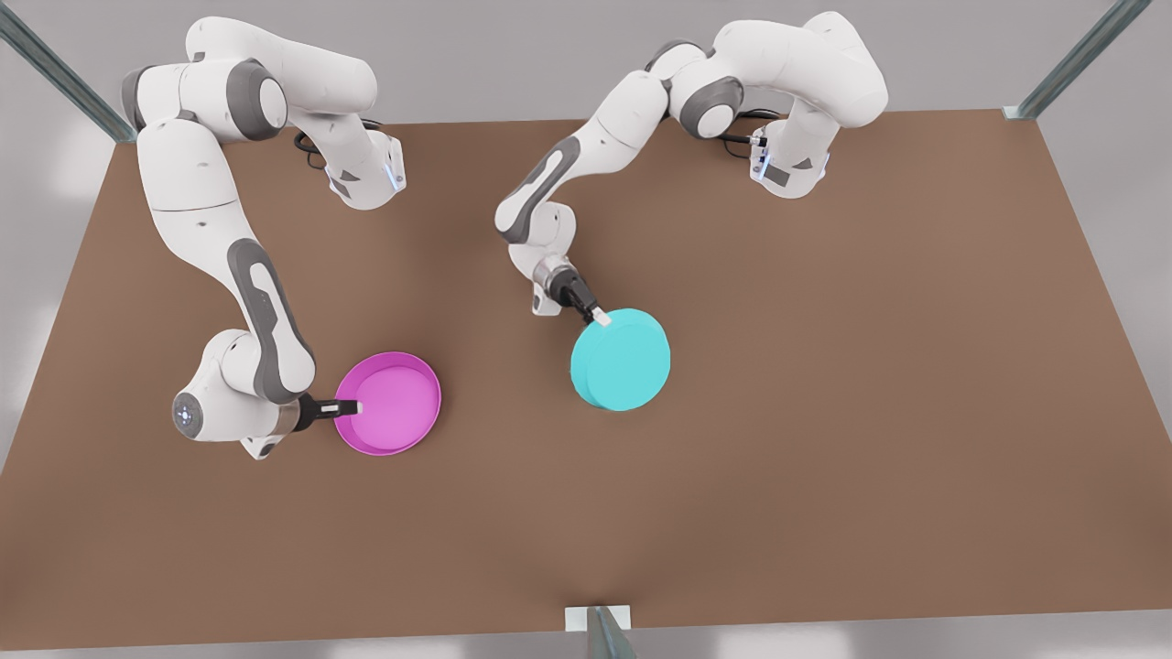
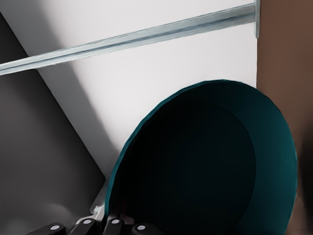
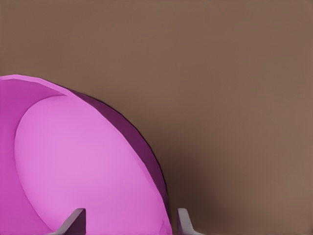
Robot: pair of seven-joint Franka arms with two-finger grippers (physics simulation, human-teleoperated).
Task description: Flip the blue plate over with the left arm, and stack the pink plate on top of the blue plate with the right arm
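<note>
The blue plate (image 1: 623, 359) is the subject of the flip; it sits near the middle of the brown table (image 1: 824, 412), held with its plain flat underside turned toward the front camera. In the left wrist view the blue plate (image 2: 205, 161) shows its dark hollow inside instead, tilted up against the pale wall.

The table carries two white arms. The left arm (image 1: 586, 183) reaches down from the front view's upper right. The right arm (image 1: 220, 275) bends down along the front view's left side.

The pink plate (image 1: 389, 404) lies open side up, well apart from the blue plate, toward the front view's left. Its lighter inside (image 3: 83, 166) faces the right wrist camera.

The left gripper (image 1: 597, 316) is clamped on the blue plate's rim at the edge nearest the arm. The right gripper (image 1: 352, 407) is open around the pink plate's rim, one finger inside the dish and one outside; the fingertips (image 3: 73, 223) straddle the wall in the right wrist view.
</note>
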